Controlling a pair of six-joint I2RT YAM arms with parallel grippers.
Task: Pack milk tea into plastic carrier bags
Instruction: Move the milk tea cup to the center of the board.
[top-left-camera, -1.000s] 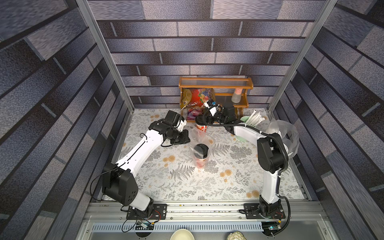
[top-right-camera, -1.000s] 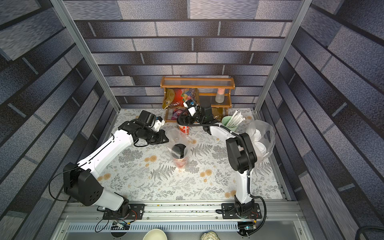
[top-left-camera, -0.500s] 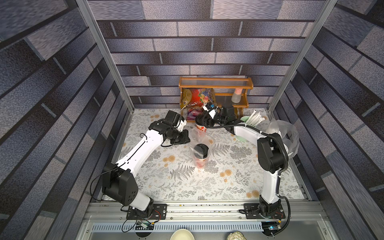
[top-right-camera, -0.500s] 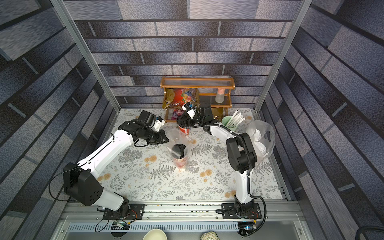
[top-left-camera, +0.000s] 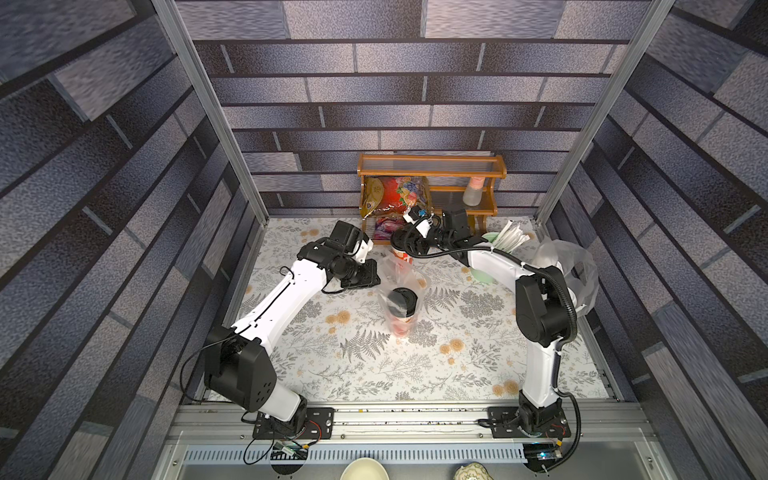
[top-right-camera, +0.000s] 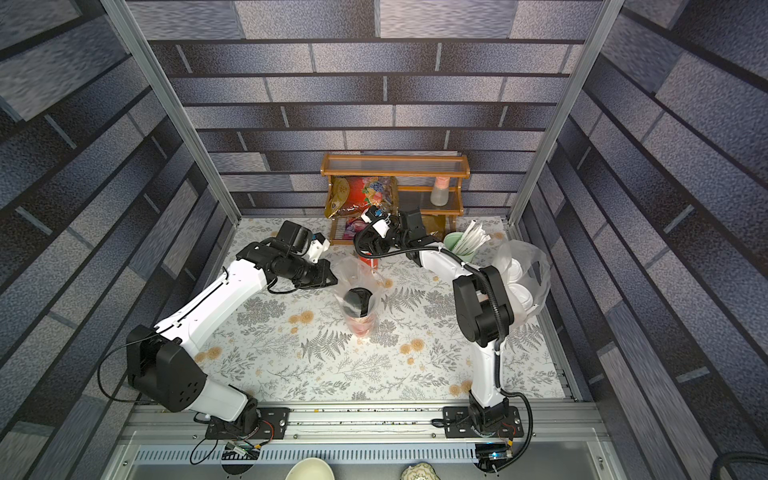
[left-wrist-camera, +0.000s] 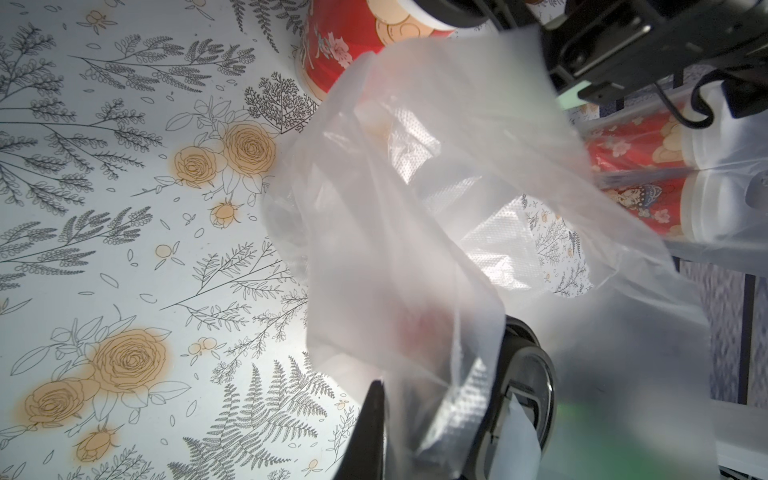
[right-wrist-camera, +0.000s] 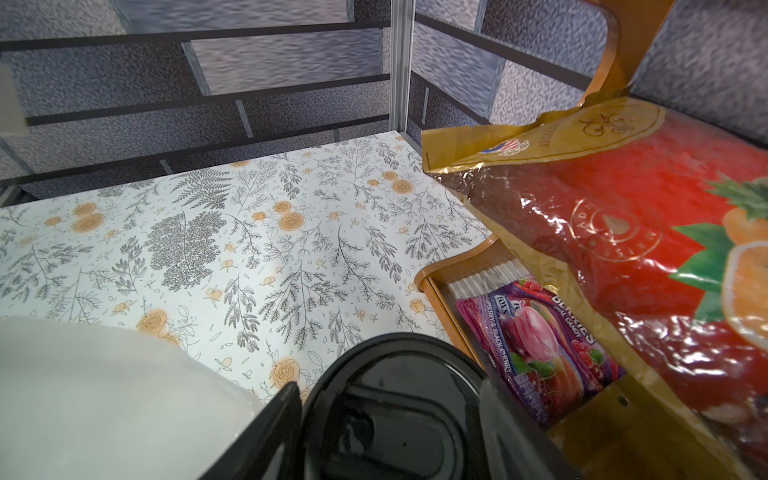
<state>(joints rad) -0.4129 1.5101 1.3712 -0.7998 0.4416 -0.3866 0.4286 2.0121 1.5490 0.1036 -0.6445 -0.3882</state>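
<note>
right gripper (right-wrist-camera: 386, 399) narrowed astride black-lidded cup (left-wrist-camera: 336, 50), grip unclear; left gripper (top-left-camera: 374, 277) pinches bag (left-wrist-camera: 415, 208); packet (right-wrist-camera: 536, 340) reads "berries".

Left arm (top-left-camera: 282, 303), right arm (top-left-camera: 494, 262): white links, black joints, black looping cables, black base plates.

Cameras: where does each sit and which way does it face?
Top views: overhead from the base side, down onto the table; left arm, right arm whole.
Left wrist: faces the carrier bag; one own finger shows.
Right wrist: looks toward the snack shelf; fingers astride a black lid.
Shared: the left wrist also shows that lid's cup.
</note>
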